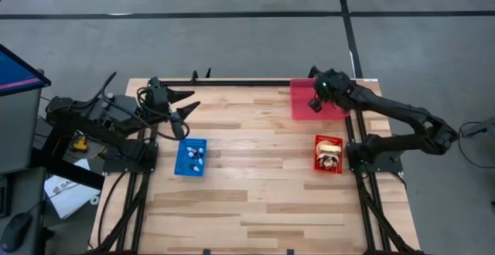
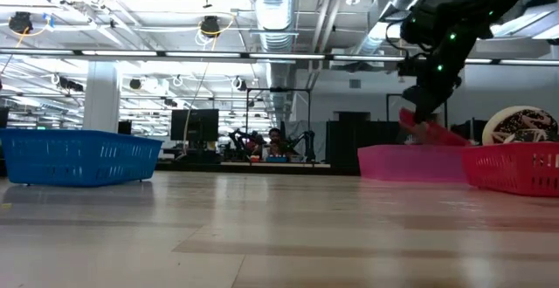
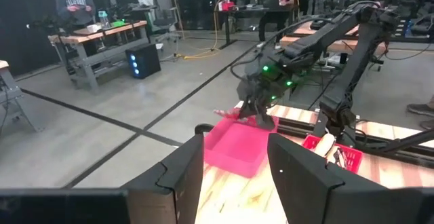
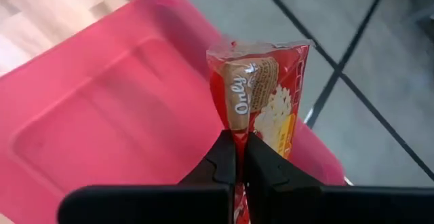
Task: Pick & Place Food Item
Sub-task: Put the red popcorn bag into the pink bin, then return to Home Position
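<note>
My left gripper (image 1: 188,104) waits with fingers parted and empty at the table's far left, beyond the blue basket (image 1: 191,157). To the right, the red basket (image 1: 328,154) holds what look like bread and other food items. My right gripper (image 4: 239,157) is clamped tight on the red snack packet (image 4: 261,95), above the pink bin (image 4: 102,122) at the far right.

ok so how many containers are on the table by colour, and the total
blue basket: 1
red basket: 1
pink tray: 1
total: 3

The right gripper holds a red snack packet over the pink tray; the left gripper waits near the blue basket.
</note>
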Tool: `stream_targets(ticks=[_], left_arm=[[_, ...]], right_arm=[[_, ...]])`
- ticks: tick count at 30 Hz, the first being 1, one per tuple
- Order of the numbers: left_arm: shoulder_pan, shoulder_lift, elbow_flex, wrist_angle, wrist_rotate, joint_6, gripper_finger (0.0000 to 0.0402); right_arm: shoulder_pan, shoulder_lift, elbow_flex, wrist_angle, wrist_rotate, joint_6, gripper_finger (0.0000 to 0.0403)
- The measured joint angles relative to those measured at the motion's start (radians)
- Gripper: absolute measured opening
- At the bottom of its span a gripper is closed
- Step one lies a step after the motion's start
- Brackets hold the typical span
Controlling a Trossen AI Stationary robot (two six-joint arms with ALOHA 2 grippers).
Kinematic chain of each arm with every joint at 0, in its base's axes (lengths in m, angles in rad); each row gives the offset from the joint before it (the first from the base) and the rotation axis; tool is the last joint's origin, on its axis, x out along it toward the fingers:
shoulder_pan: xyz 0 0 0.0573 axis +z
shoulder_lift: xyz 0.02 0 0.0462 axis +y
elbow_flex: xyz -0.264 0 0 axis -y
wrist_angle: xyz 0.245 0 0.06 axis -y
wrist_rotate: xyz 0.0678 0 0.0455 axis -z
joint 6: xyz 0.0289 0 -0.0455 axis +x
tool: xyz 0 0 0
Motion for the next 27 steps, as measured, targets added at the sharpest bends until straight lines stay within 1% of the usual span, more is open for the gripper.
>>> stream_targets(ticks=[4, 6, 11, 15, 18, 20, 23, 27], left_arm=[[0.0, 0.0, 0.0, -0.002, 0.0, -0.01, 0.0158], [0.0, 0.0, -0.005, -0.004, 0.0, -0.012, 0.0158], [-0.002, -0.002, -0.033, -0.009, 0.001, -0.013, 0.0158], [-0.01, -0.023, -0.058, -0.011, 0.003, -0.012, 0.0158], [-0.01, -0.04, -0.065, -0.012, 0.003, -0.01, 0.0158], [-0.01, -0.06, -0.069, -0.026, 0.003, -0.009, 0.0158], [-0.01, -0.087, -0.069, -0.083, 0.003, -0.026, 0.0158], [-0.01, -0.122, -0.078, -0.144, 0.071, -0.033, 0.0158]], right_arm=[[-0.023, 0.046, 0.0, 0.045, -0.065, -0.075, 0.0002], [-0.021, 0.061, 0.0, 0.068, -0.088, -0.098, 0.0011], [-0.025, 0.076, 0.002, 0.115, -0.101, -0.085, 0.0059], [-0.058, 0.06, 0.002, 0.123, -0.163, -0.061, 0.0093], [-0.107, 0.03, 0.001, 0.104, -0.229, -0.012, 0.0112], [-0.144, -0.003, 0.001, 0.096, -0.316, 0.04, 0.0123], [-0.194, -0.07, 0.001, 0.1, -0.496, 0.133, 0.0134], [-0.22, -0.175, 0.001, 0.153, -0.715, 0.277, 0.0141]])
